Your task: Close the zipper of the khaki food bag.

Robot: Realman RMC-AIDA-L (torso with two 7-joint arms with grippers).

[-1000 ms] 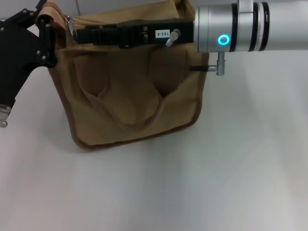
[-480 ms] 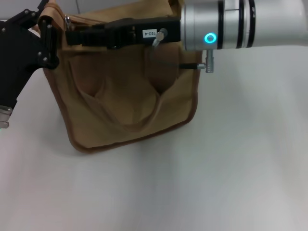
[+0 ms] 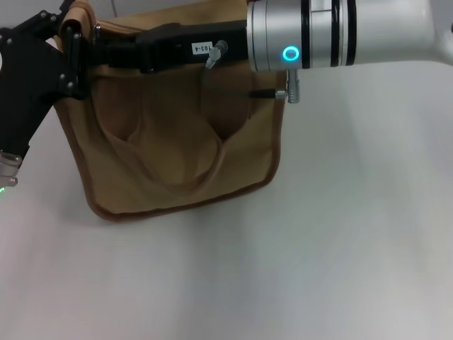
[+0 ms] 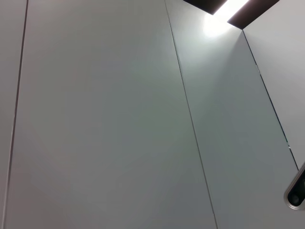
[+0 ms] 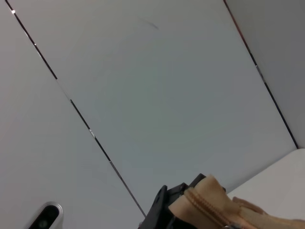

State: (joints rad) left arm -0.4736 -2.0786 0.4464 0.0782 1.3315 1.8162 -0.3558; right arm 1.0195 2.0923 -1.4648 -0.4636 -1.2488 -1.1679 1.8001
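As the right hand (image 3: pixel 106 53) slid left, the khaki food bag (image 3: pixel 177 156) followed.

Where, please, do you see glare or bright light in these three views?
Left wrist view: a ceiling light glares brightly, washing the panel beside it. Head view: a cyan ring light glows on the right arm, and the table is evenly lit. Right wrist view: no glare; the bag shows at the edge.

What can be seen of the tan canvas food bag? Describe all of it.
The tan canvas food bag is boxy, with darker brown piping round its edges, a soft loop handle drooping over its front and front pockets. It stands on the white table. The right arm's gripper lies along its top edge, hiding most of it; the left gripper is at its top left corner. The right wrist view shows a stitched tan corner.
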